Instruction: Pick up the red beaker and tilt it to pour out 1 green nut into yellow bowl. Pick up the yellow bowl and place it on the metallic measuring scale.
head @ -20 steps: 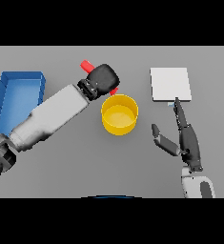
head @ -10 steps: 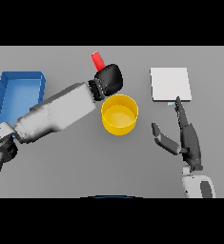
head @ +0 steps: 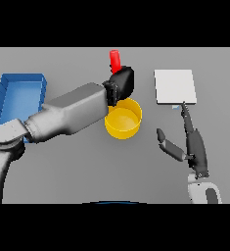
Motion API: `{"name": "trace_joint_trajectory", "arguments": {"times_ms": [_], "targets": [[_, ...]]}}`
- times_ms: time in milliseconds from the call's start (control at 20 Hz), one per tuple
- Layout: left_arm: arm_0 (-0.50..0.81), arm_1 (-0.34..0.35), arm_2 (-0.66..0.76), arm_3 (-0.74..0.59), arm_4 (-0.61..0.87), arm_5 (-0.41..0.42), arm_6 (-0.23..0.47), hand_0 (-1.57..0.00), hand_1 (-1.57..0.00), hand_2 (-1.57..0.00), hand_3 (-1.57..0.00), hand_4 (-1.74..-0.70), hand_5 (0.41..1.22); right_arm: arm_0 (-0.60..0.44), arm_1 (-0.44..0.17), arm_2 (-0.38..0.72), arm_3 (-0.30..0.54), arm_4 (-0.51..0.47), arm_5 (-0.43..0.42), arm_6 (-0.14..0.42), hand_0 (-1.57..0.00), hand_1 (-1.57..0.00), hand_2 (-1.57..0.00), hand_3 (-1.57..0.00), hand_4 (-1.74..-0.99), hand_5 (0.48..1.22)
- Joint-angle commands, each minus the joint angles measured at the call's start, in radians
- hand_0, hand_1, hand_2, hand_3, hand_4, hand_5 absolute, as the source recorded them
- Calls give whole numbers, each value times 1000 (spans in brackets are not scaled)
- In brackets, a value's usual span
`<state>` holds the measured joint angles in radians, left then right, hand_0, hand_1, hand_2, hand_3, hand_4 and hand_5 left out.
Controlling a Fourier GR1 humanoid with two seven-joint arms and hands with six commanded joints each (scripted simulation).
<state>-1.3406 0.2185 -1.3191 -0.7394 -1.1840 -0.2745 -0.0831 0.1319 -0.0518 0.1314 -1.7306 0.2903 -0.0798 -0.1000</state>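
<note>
Writing is not seen on any surface in the head view; no brand or label can be read. On the grey bench (head: pixel 77 171) the yellow bowl (head: pixel 123 119) is set near the centre. At its 12 o'clock the red beaker (head: pixel 115 60) is gripped by the left hand (head: pixel 121 83), whose fingers are curled round its lower part, so that only the upper part of the beaker is seen above the dark hand. Whether the beaker is upright or slightly tilted cannot be told, and no green nut can be made out. The bowl's 11 o'clock rim is partly covered by the left hand and forearm, which reach in from 8 o'clock.

At the bowl's 2 o'clock, apart from it, the metallic measuring scale (head: pixel 174 87) is seen as a pale square plate. At 9 o'clock, well apart, a blue tray (head: pixel 13 78) is placed by the bench's left edge, partly overlapped by the left arm. The right hand (head: pixel 192 144) is held at the bowl's 4 o'clock with fingers straight and spread wide, holding nothing, one fingertip just at the scale's near edge. Open bench is left between bowl and scale, and along the near side.
</note>
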Motion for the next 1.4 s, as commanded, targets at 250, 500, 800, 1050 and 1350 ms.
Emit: {"name": "trace_joint_trajectory", "arguments": {"times_ms": [250,500,800,1050,1350], "targets": [[-117,-1,-39,43,2,9,-58,-1571,-1571,-1571,-1571,-1721,1221,-7,11,-6,5,-29,9,-7,1,1,1,1,-1157,638],[-272,73,31,154,61,81,-66,-1571,-1571,-1571,-1179,-1731,1221,-3,11,11,4,-12,9,-57,1,1,1,1,-1160,660],[-371,165,352,400,380,105,38,-1571,-1571,-1571,-1468,-1734,1221,-26,11,9,25,4,-4,-29,1,1,1,1,-1146,641],[-307,296,621,528,711,187,129,-1571,-1571,-1571,-1430,-1739,1221,-54,18,3,26,-28,9,-35,1,1,1,1,-1110,623],[-107,405,772,583,994,339,236,-1571,-1571,-1571,-1534,-1740,1221,-55,8,3,36,-70,52,-42,1,1,1,1,-1126,651]]}}
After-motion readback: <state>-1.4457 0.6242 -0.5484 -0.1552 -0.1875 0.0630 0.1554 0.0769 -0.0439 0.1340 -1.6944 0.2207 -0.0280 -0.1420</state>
